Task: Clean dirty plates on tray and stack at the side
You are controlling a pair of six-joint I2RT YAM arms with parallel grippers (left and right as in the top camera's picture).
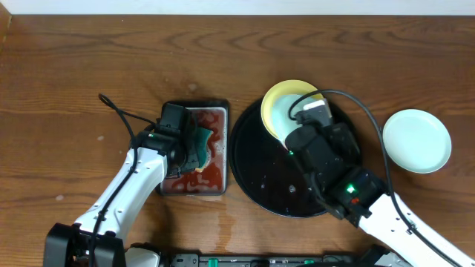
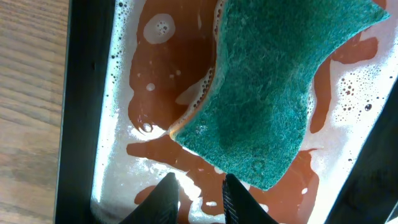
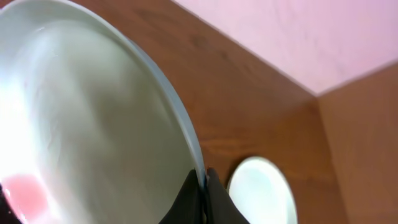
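1. Right gripper (image 3: 202, 186): jaws clamped on rim of tilted pale mint-white round plate (image 3: 81, 124), over large glossy black round tray (image 1: 249, 170).
2. Pale yellow round plate (image 1: 280, 92): behind it, at tray's far edge.
3. Left gripper (image 2: 198, 193): jaws slightly apart, empty; green scouring sponge (image 2: 267, 93) just ahead.

Tray (image 1: 249, 167) left half open; right arm (image 1: 334, 167) blocks right half. Narrow table (image 1: 371, 89) gap before side plate (image 1: 416, 140).

Metal pan (image 1: 225, 148) left of tray (image 1: 260, 172), plate (image 1: 416, 140) right
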